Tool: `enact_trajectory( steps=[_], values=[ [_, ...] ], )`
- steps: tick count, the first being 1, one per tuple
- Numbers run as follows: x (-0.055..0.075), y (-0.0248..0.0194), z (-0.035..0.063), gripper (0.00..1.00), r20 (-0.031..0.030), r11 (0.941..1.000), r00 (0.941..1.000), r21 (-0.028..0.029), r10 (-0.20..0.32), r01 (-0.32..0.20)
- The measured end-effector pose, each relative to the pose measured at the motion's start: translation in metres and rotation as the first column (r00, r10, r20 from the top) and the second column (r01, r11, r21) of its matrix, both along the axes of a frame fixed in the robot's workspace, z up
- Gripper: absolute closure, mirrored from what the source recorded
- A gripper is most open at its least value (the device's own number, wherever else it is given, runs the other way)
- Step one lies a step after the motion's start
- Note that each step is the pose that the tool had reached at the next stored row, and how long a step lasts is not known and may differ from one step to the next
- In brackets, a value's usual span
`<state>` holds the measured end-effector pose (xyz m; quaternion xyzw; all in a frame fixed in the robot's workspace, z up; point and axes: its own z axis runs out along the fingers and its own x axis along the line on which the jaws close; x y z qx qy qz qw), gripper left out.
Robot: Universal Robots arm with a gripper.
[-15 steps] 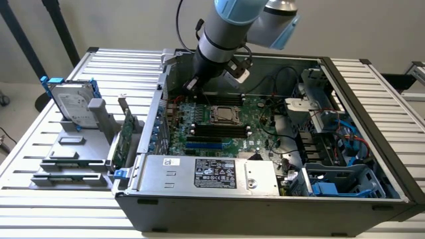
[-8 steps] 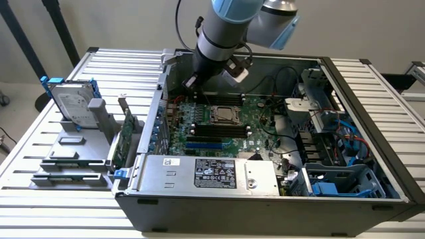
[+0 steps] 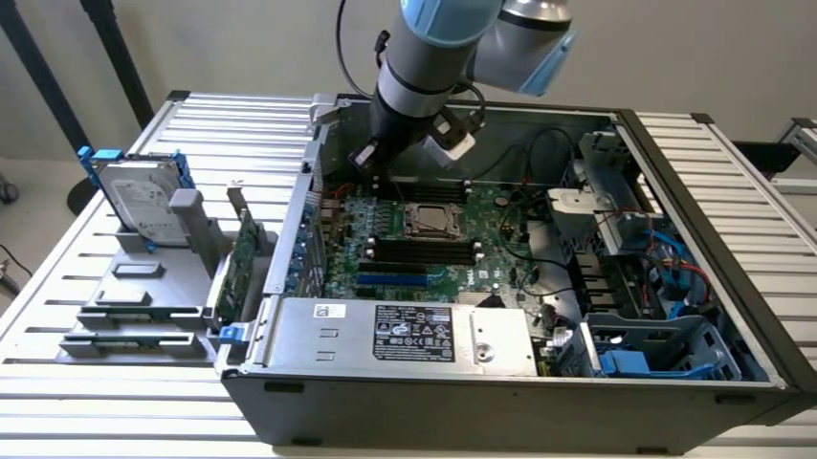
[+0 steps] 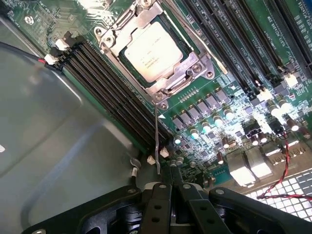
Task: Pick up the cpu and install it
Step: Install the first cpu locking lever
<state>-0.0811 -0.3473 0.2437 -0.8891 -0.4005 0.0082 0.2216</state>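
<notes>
Silver-topped and square, the cpu (image 4: 153, 51) lies flat in its metal-framed socket (image 4: 192, 72) on the green motherboard (image 3: 496, 206) of an open computer case (image 3: 511, 411), which rests on a slatted metal tabletop (image 3: 102, 411). A grey and blue robot arm (image 3: 428, 57) reaches down into the case, close to the socket on the side toward the case's far wall in the exterior view. Seen from the wrist, the black claw (image 4: 170, 185) has its fingers pressed together. A thin metal rod (image 4: 157, 141) stands just ahead of the fingertips, between claw and socket; whether it touches them cannot be judged. Black memory slots (image 4: 112, 83) run beside the socket. On the exterior view's left, a hard drive (image 3: 138, 206) in blue brackets stands outside the case.
</notes>
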Motion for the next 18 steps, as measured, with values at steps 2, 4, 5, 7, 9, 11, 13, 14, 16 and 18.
enact_trajectory(
  steps=[2,4,5,7,9,11,13,14,16,18],
  values=[
    [0.000,0.0000,0.0001,0.89,0.0007,0.9999,0.9999,0.0050,-0.011,0.011],
    [0.000,0.0000,0.0000,0.89,0.0016,0.9998,0.9998,0.0116,-0.019,0.019],
    [0.000,0.0000,0.0000,0.89,0.0018,0.9996,0.9997,0.0152,-0.022,0.022],
    [0.000,0.0000,0.0001,0.89,0.0017,0.9994,0.9996,0.0201,-0.027,0.027],
    [0.002,0.0000,0.0001,0.89,0.0015,0.9992,0.9995,0.0236,-0.031,0.031],
    [0.004,-0.0001,0.0000,0.89,0.0016,0.9990,0.9994,0.0266,-0.035,0.035],
    [0.006,-0.0002,-0.0001,0.89,0.0017,0.9989,0.9992,0.0282,-0.039,0.039],
    [0.007,-0.0002,-0.0001,0.89,0.0016,0.9988,0.9992,0.0284,-0.040,0.040],
    [0.010,-0.0002,0.0000,0.89,0.0017,0.9987,0.9991,0.0282,-0.043,0.043],
    [0.013,-0.0003,0.0001,0.89,0.0018,0.9986,0.9990,0.0281,-0.045,0.045]
  ],
)
